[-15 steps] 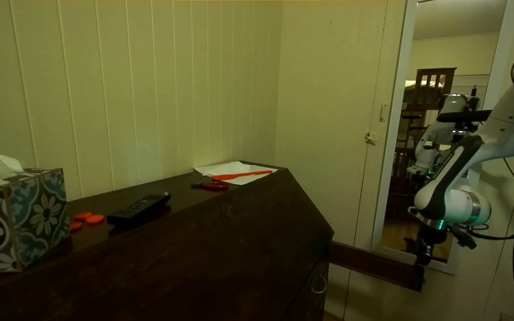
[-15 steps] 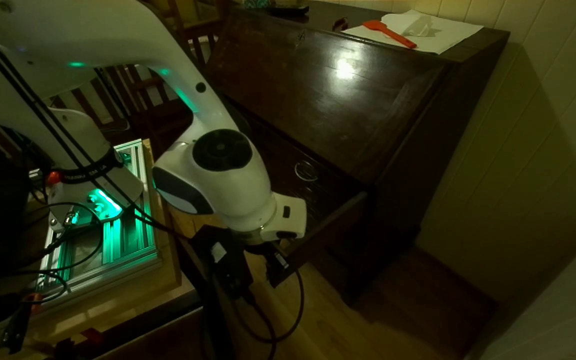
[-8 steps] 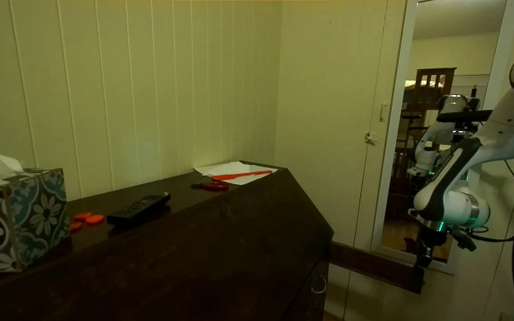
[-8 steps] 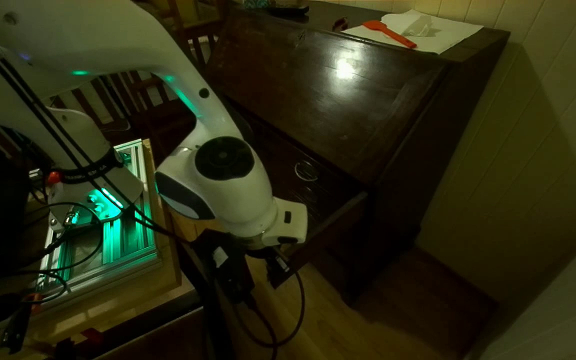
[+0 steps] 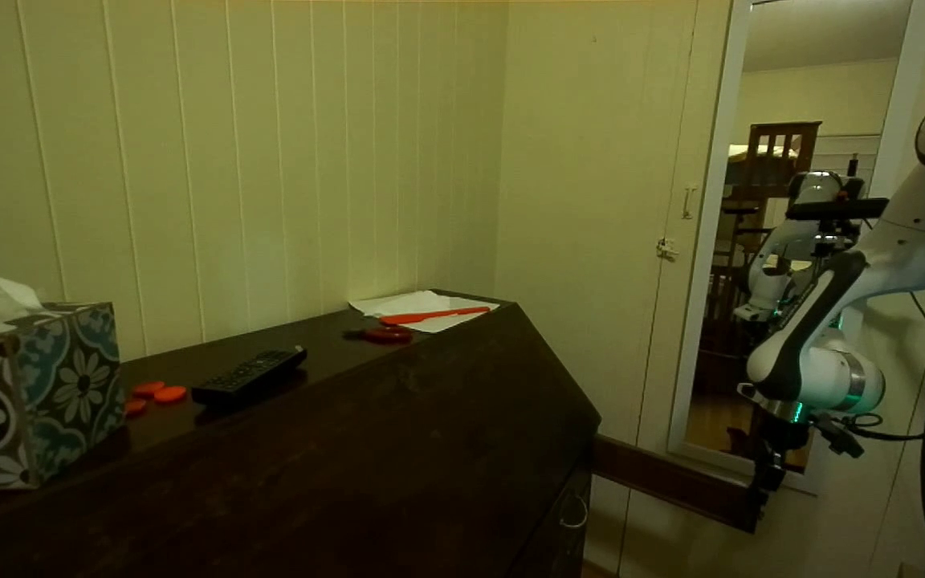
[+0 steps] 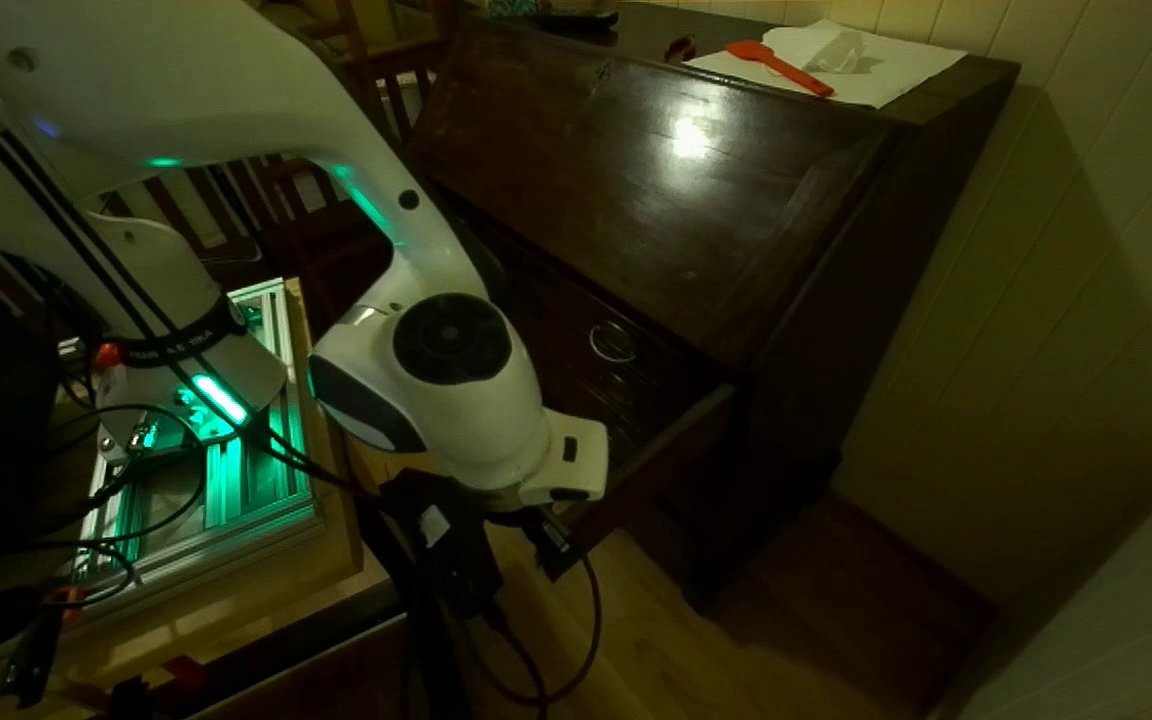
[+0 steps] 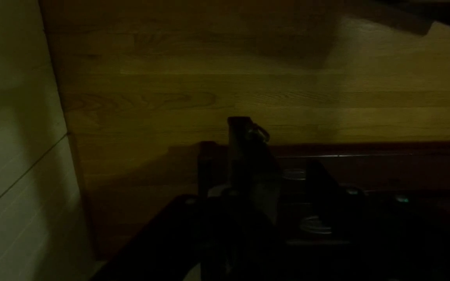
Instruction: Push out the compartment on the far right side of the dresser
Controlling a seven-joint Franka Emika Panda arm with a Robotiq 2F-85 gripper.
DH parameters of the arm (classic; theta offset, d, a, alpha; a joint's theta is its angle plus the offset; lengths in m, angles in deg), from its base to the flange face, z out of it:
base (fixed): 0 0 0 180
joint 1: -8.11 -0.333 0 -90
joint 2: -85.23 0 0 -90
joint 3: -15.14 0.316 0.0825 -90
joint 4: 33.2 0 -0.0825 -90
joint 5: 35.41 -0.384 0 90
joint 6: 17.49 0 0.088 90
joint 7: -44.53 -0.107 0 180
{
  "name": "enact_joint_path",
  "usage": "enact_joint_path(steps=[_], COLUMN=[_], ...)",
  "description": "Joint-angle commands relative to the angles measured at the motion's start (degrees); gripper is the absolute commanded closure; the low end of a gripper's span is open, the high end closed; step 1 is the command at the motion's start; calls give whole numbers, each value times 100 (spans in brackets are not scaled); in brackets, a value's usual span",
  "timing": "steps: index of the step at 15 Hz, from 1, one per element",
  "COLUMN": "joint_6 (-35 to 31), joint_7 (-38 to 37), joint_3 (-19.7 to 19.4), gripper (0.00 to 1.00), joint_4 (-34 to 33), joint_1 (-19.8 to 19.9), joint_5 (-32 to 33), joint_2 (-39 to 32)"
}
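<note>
The dark brown dresser (image 5: 398, 433) shows in both exterior views, with its sloped front in an exterior view (image 6: 656, 200). The compartment (image 5: 671, 480) is a long, narrow dark piece sticking far out of the dresser at its right side. It also shows in an exterior view (image 6: 671, 445) and in the wrist view (image 7: 248, 156), where a small ring pull (image 7: 260, 132) sits at its outer end. My gripper (image 7: 259, 160) is open, with the compartment's outer end between its fingers, nearer the left one. Contact is too dark to tell. In an exterior view the gripper (image 5: 761, 490) points down at that end.
A tissue box (image 5: 37, 397), orange discs (image 5: 169, 394), a black remote (image 5: 250, 376), red-handled pliers (image 5: 382, 335) and a red spatula (image 6: 781, 68) on paper lie on the dresser top. A mirror (image 5: 719, 353) hangs behind the arm. Drawers with ring pulls (image 6: 613, 342) sit beside the compartment.
My gripper has lowered slightly and shifted a little outward, away from the dresser. The compartment's outer end sits slightly lower in the picture; it stays pulled out.
</note>
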Motion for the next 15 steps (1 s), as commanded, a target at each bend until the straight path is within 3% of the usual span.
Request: enact_joint_path(steps=[1,4,5,9,15], joint_6=[155,-50,-103,-335,66], joint_7=[316,261,247,202,-362], joint_3=[-44,-49,-11,172,972], gripper=[23,3,1,0,0], joint_4=[223,515,651,1184,1850], joint_1=[-24,-85,-80,-121,-143], joint_5=[-207,-237,-263,-480,-1165], joint_2=[207,476,624,1400,2605])
